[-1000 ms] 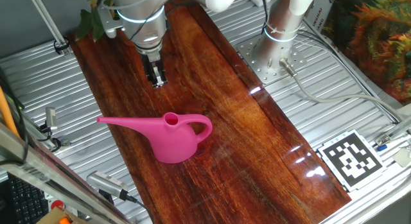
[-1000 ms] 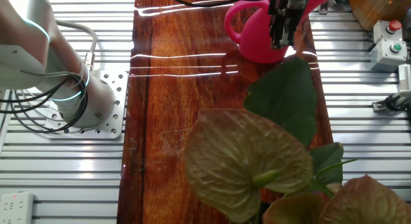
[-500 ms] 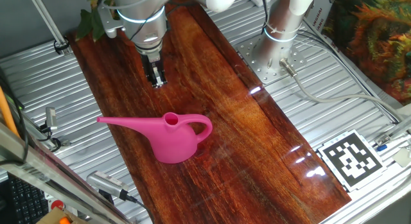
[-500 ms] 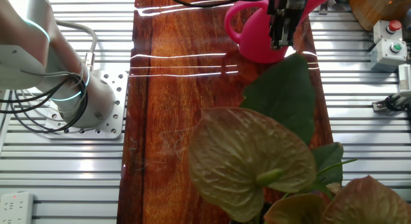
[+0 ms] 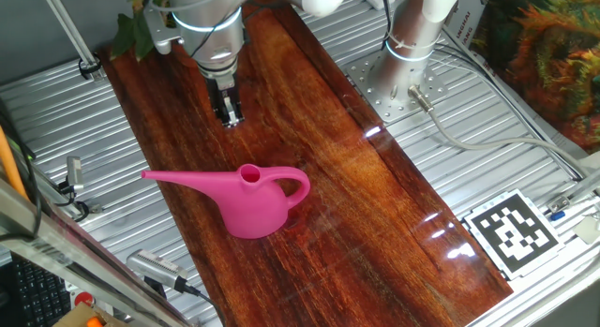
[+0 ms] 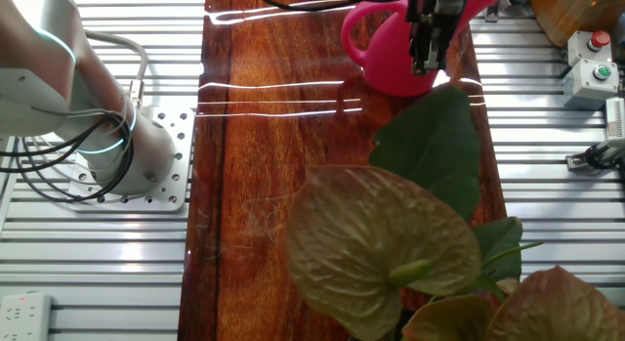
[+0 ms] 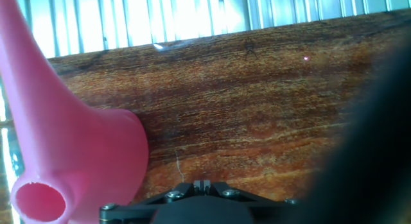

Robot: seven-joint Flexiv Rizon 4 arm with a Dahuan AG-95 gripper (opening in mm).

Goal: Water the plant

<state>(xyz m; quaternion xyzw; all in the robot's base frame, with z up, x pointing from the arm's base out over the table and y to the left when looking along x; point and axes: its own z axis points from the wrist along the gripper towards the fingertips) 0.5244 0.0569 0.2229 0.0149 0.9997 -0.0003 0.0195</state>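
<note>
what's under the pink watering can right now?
The watering can stands directly on the wooden board, which shows all round it. The patch beneath its base is covered; nothing pokes out.

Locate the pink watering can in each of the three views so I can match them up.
One fixed view: watering can stands low and left of centre on the wooden board, spout pointing left.
The other fixed view: watering can at the top edge, partly behind the gripper.
Hand view: watering can fills the left side, filler opening at bottom left.
Shared landmark: the wooden board.
</note>
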